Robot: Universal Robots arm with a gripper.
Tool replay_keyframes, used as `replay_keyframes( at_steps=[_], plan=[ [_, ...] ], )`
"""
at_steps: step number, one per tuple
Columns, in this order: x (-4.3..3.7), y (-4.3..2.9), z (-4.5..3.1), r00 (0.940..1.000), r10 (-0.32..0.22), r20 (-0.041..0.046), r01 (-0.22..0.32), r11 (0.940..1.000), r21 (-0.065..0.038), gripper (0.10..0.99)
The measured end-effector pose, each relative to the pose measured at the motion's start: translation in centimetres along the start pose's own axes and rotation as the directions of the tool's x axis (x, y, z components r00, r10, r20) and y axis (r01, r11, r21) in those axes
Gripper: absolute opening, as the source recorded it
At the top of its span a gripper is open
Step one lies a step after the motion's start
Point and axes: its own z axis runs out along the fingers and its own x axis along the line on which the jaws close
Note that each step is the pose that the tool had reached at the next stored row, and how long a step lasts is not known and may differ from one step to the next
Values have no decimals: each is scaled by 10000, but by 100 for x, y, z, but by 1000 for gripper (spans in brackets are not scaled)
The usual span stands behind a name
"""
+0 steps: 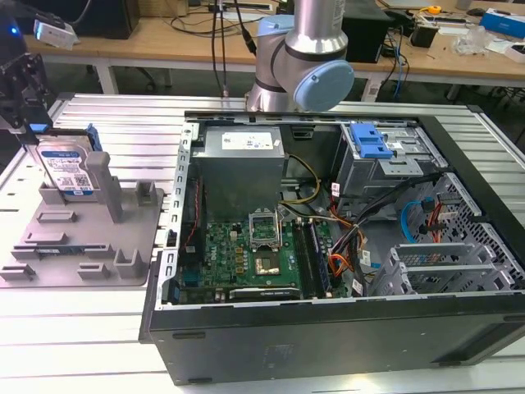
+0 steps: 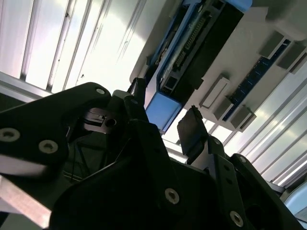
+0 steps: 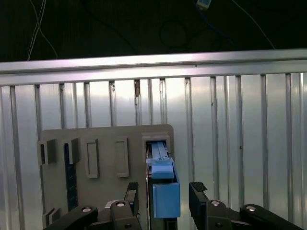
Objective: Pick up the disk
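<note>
Ribbed aluminium table (image 1: 74, 336) carries a grey fixture (image 1: 86, 238); the disk (image 1: 67, 171) stands upright in it, between the gripper's (image 3: 164, 191) 2 spread fingers (image 3: 197, 190).

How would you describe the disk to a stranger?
On the exterior view's left, beside the open computer case, lies a grey slotted plate. The disk stands on edge at its far corner; unlike the plain grey post beside it, it carries a blue-and-white label.
</note>
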Motion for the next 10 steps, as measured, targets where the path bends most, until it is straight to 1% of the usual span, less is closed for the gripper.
replay_keyframes(
  at_steps=[2, 4, 10],
  plan=[
    [-1, 0, 43, 10000, -55, 0, 55, 10000, 1, 541],
    [-2, 0, 62, 9999, -115, 1, 115, 9999, 3, 541],
    [-3, 1, 82, 9999, -154, 2, 154, 9999, -8, 541]
  ],
)
